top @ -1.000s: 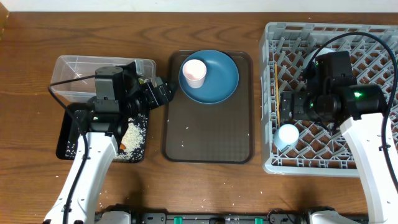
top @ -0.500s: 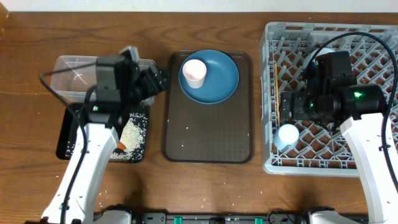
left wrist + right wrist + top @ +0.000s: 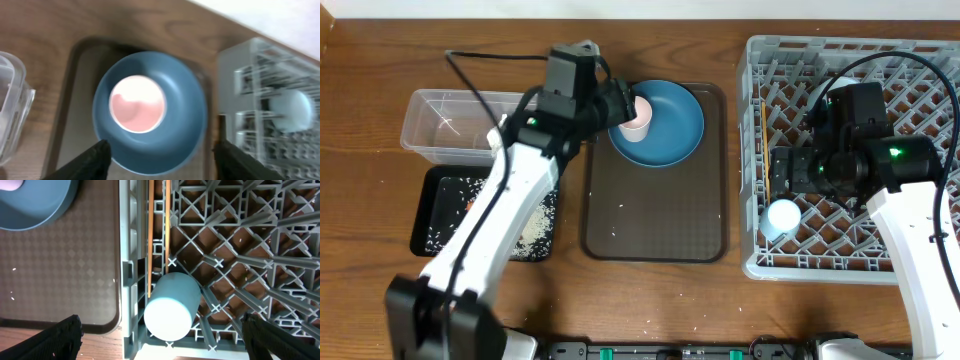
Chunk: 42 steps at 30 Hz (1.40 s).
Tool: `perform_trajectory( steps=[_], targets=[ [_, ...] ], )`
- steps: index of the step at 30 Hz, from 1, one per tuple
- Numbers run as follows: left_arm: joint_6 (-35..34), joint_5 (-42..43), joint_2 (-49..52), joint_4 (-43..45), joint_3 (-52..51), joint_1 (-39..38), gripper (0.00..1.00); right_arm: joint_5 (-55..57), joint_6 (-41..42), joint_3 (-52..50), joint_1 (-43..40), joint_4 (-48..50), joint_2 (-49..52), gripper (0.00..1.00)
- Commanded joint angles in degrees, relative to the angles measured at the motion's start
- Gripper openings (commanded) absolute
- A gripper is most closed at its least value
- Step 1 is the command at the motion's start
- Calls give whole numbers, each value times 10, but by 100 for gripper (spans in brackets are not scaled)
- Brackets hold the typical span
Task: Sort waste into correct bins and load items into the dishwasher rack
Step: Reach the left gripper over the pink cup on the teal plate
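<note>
The small pink cup point(image 3: 638, 117) stands upright on the large round blue plate point(image 3: 672, 128), which lies on the brown serving tray. My left gripper point(image 3: 623, 110) hovers at the cup's left side, open. In the left wrist view the pink cup point(image 3: 137, 104) and the plate point(image 3: 185, 135) lie ahead of the left gripper point(image 3: 160, 167), with nothing between the fingers. My right gripper point(image 3: 167, 345) hangs open above the light blue cup point(image 3: 170, 305), which stands upside down in the grey rack point(image 3: 225, 240) beside the chopsticks point(image 3: 150, 240). White rice point(image 3: 535, 215) lies in the black tray point(image 3: 430, 215).
The clear plastic box point(image 3: 445, 125) sits behind the black tray at the left. The brown serving tray point(image 3: 655, 210) lies in the middle with a few rice grains on it. The rack point(image 3: 910, 70) fills the right side. More grains are scattered on the table's front left.
My left arm has swung from over the bins to the right, up to the pink cup on the plate, and its jaws have narrowed. The right arm has not moved.
</note>
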Motion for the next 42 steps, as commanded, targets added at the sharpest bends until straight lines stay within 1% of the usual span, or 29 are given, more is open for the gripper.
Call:
perform_trajectory(
  steps=[1, 5, 10, 15, 18, 22, 28, 33, 38, 42],
  targets=[
    [2, -16, 40, -2, 7, 0, 62, -4, -4, 4, -1, 1, 0, 99],
    [3, -16, 80, 19, 7, 0, 59, -4, -4, 4, -1, 1, 0, 99],
    [3, -17, 118, 57, 7, 0, 51, -4, -4, 4, -1, 1, 0, 99],
    [3, -57, 140, 63, 7, 0, 50, -4, -4, 4, -1, 1, 0, 99],
    [3, -59, 153, 65, 7, 0, 50, -4, -4, 4, -1, 1, 0, 99],
    [2, -59, 165, 65, 6, 0, 45, -4, -4, 4, -1, 1, 0, 99],
    [2, -59, 177, 66, 6, 0, 43, -4, -4, 4, -1, 1, 0, 99],
    [0, -58, 183, 67, 6, 0, 32, -4, -4, 4, -1, 1, 0, 99],
    [0, -56, 183, 66, 6, 0, 25, -4, -4, 4, -1, 1, 0, 99],
    [0, -56, 183, 66, 6, 0, 23, -4, -4, 4, -1, 1, 0, 99]
  ],
)
